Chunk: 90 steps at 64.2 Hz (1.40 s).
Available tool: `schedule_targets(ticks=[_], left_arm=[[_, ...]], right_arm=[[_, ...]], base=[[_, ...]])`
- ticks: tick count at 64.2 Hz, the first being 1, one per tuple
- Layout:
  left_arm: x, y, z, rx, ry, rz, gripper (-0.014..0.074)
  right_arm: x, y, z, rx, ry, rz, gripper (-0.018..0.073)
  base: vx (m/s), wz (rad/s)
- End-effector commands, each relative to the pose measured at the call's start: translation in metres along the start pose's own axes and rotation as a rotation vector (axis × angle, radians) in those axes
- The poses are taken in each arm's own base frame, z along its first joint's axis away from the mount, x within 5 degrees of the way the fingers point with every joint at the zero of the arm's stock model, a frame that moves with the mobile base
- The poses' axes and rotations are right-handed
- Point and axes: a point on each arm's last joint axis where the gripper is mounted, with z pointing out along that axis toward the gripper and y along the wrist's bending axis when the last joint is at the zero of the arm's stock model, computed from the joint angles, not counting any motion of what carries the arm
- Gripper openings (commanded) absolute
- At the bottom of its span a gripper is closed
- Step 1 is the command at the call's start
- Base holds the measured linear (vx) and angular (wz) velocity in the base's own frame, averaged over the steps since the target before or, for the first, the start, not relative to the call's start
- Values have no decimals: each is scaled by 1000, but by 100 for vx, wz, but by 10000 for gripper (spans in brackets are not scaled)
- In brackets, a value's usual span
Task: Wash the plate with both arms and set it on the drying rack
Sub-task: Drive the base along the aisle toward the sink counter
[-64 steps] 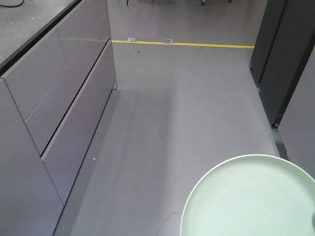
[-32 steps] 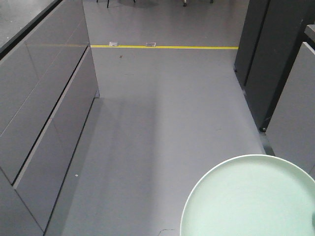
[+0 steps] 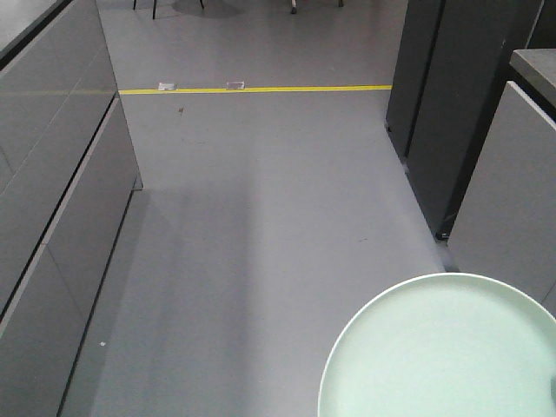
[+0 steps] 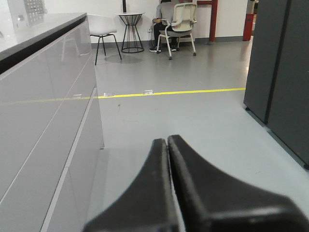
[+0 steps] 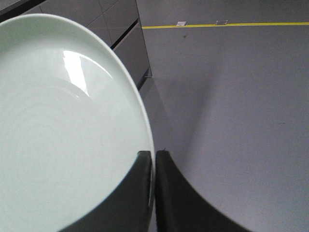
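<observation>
The right claw (image 5: 153,155) grips the round glossy mint-green plate (image 5: 58,125), which fans toward ten o'clock; left claw (image 4: 167,142) closed, empty.

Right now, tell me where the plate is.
The plate shows in the front view's lower right corner, over the grey floor, its rim pinched by the right gripper, as the right wrist view shows.

All three views face the yellow line (image 3: 304,88).
</observation>
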Motion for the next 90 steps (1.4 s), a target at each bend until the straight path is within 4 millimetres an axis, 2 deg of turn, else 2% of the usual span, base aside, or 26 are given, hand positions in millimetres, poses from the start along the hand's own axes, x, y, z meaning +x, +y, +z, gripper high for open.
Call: schedule_targets(ticks=[1,90], left_arm=[[-15,-4,-3,35,-103,-3,-6],[-15,-4,-3,35,-103,-3,-6]], right_arm=[[-14,2,-4,-6,-96,4,-1],[-14,2,-4,-6,-96,4,-1]], base=[[20,-11],[17,-12]])
